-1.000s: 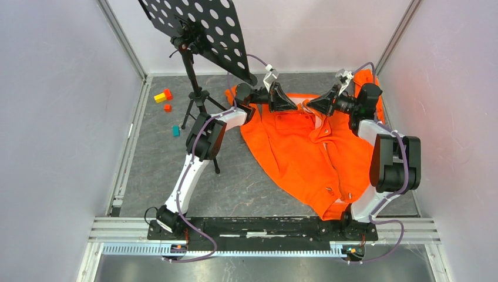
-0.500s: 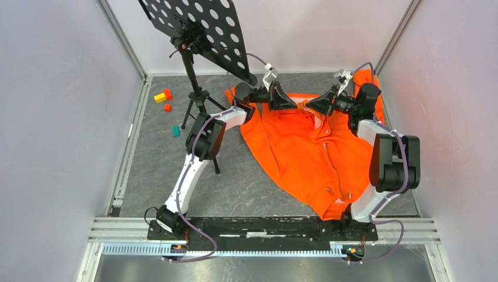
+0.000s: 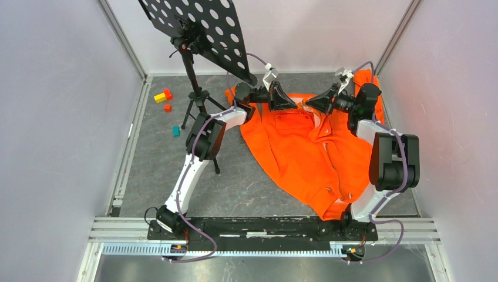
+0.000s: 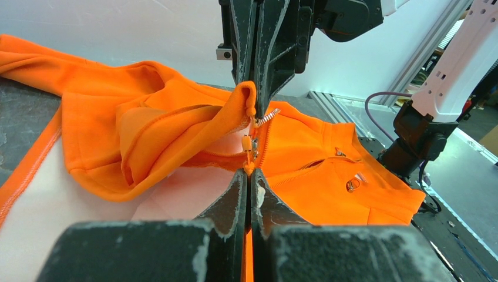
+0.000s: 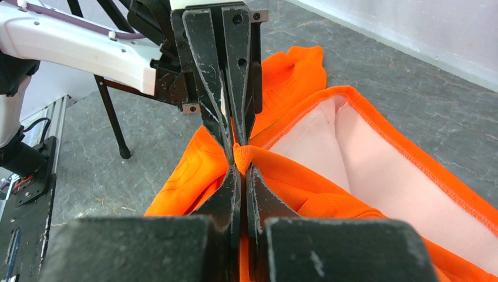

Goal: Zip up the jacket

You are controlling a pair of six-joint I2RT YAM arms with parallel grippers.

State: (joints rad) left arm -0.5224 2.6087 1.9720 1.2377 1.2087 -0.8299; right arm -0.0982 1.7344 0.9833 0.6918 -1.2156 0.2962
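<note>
The jacket (image 3: 293,158) lies spread front-up on the worktop (image 3: 235,188) and fills the right half of my overhead view. Its collar end points toward 12 o'clock, its hem reaches 5 o'clock against the base of the right arm, and one sleeve is bunched at 1 o'clock by the far right wall. The chest pocket (image 3: 288,120) sits just to the 9 o'clock side of the front opening. On my left wrist camera the zipper (image 4: 251,145) shows at the collar as a short light run, its small pull hanging between the two tool tips; how far the lower front is closed I cannot tell. My left tool (image 4: 249,176) is clenched on the jacket's front edge right below that pull, with orange cloth pinched between its fingers. My right tool (image 5: 239,170) comes in from the 3 o'clock side and is clamped on the jacket too, gripping a fold of the collar edge that is lifted off the worktop so the pale lining shows. The two tools face each other almost tip to tip. Further out, a black perforated music stand (image 3: 194,29) on a tripod stands at 10 o'clock, the lower corner of its tilted plate near the left arm's wrist. Toward 9 o'clock, well apart from the jacket, lie a yellow block (image 3: 159,98) touching a red block (image 3: 168,93), an orange block (image 3: 167,107) and a teal block (image 3: 175,130).
</note>
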